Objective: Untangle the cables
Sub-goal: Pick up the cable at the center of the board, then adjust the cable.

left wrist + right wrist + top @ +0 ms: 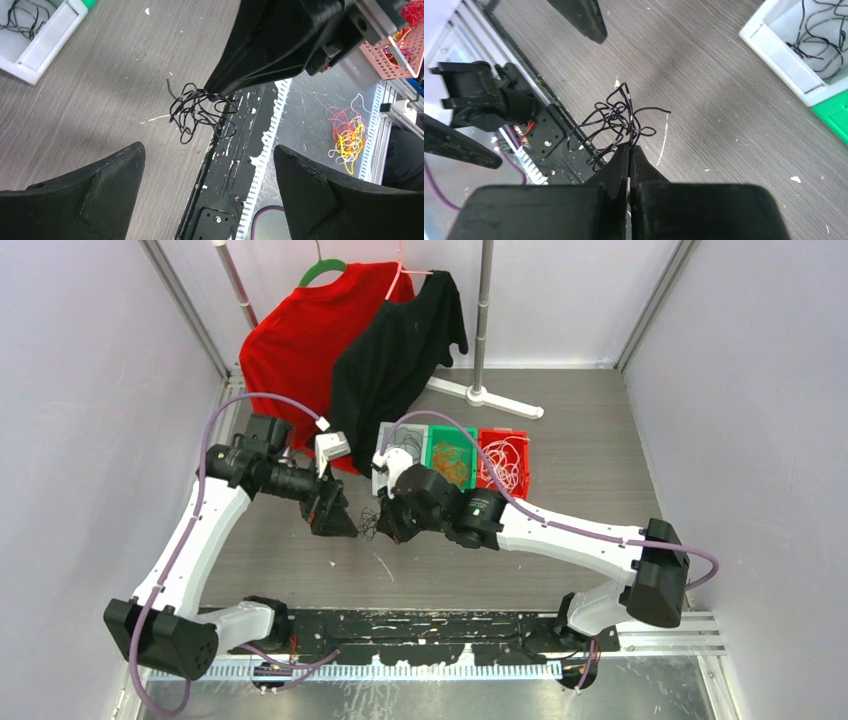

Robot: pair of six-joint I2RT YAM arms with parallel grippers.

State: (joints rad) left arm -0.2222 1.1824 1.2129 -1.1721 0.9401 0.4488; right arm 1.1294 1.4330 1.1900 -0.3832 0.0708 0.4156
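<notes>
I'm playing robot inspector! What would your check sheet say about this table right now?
Surface: grey wood-grain table, scuffed.
Job's things: black cable tangle pinched by the right gripper; black cords in white bin, orange-brown cords in green bin, white cords in red bin.
Clutter: small white flecks on the table.
Grippers: left gripper open, holding nothing, facing the tangle; right gripper shut on it.
Cables: purple hoses run along both arms.
Surroundings: red shirt and black shirt hang from a rack at the back; pale walls.
</notes>
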